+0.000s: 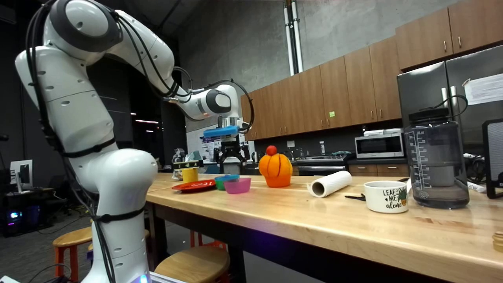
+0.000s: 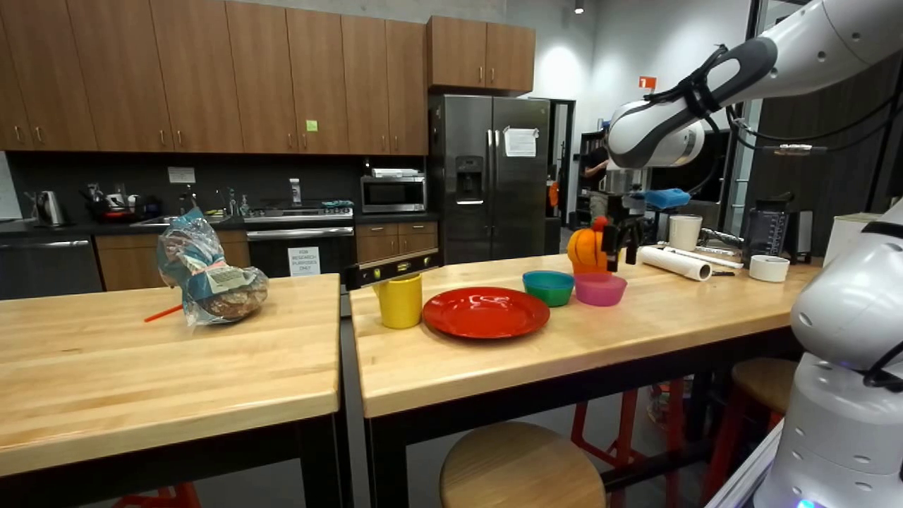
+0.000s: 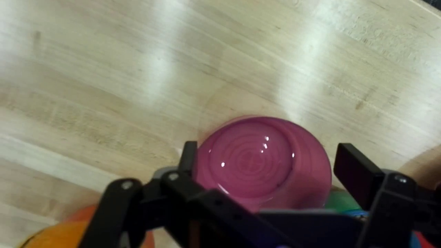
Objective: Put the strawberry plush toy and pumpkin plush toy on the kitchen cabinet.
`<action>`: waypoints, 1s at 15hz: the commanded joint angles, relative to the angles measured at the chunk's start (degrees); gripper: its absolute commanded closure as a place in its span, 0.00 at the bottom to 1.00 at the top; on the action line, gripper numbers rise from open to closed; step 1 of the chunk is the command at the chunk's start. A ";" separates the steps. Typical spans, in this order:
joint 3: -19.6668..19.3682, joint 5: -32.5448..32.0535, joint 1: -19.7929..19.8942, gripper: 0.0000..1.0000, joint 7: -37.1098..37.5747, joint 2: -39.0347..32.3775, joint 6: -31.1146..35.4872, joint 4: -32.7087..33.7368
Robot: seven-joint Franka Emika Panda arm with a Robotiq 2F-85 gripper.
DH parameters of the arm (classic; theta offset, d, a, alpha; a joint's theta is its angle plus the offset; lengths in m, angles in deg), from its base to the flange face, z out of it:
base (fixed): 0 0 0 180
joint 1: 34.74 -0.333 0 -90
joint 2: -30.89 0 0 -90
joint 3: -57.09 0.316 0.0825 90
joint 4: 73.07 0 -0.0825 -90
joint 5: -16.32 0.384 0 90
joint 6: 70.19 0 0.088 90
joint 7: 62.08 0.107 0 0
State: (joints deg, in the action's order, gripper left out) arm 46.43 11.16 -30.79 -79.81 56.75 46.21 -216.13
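Observation:
The pumpkin plush toy (image 1: 275, 165) is round and orange with dark lines. It stands upright on the pale wood top of the table, with a red ball on top and a red-orange lower part; I see no green stem. It also shows in an exterior view (image 2: 584, 248), partly behind my gripper, and at the lower left of the wrist view (image 3: 57, 236). The strawberry plush toy is hidden or out of view. My gripper (image 1: 232, 162) is open and empty. In the wrist view its fingers (image 3: 265, 162) straddle the picture of a pink bowl, above it.
The pink bowl (image 1: 238, 186) stands beside a green bowl (image 2: 549, 293) with blue inside, and a red plate (image 2: 487, 312). A black level (image 2: 392, 269) lies across a yellow cup (image 2: 401, 303). A paper roll (image 1: 330, 184), white mug (image 1: 386, 196) and dark bottle (image 1: 436, 165) stand along the top.

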 commanded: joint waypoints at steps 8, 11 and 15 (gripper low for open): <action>-1.85 -2.60 4.61 0.00 1.42 -3.18 11.47 7.26; -1.80 -2.73 5.37 0.00 3.29 -4.60 16.12 7.89; -1.58 -2.51 5.65 0.00 5.00 -6.38 21.50 7.92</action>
State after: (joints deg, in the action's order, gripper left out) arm 44.57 8.87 -25.70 -76.69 52.32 64.32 -209.17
